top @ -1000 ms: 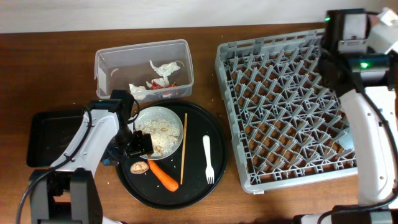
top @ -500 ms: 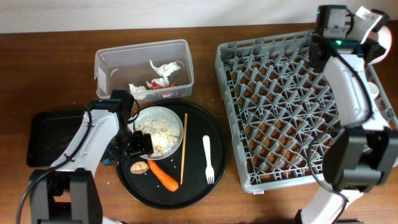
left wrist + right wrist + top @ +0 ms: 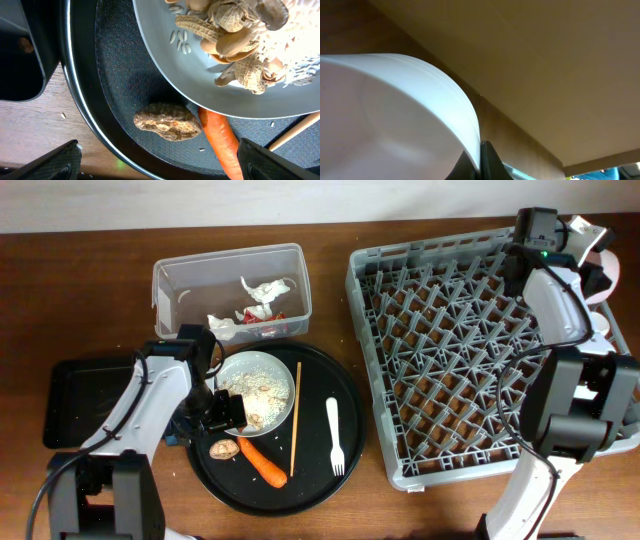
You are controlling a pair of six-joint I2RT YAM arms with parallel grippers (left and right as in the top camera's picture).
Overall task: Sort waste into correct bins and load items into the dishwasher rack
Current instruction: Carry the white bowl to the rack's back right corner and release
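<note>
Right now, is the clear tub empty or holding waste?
Holding waste: crumpled white paper and a small red wrapper lie inside the clear tub.

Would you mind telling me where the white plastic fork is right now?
In the overhead view, the white plastic fork lies on the round black tray, right of the thin wooden chopstick and left of the grey plastic rack.

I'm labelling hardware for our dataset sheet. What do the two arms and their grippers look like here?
Both arms have white, rounded link shells joined by black joint housings. The left arm ends in a black gripper with blunt black fingertips, and a thin black cable loops by its base. The right arm shows a small green light near its wrist.
</note>
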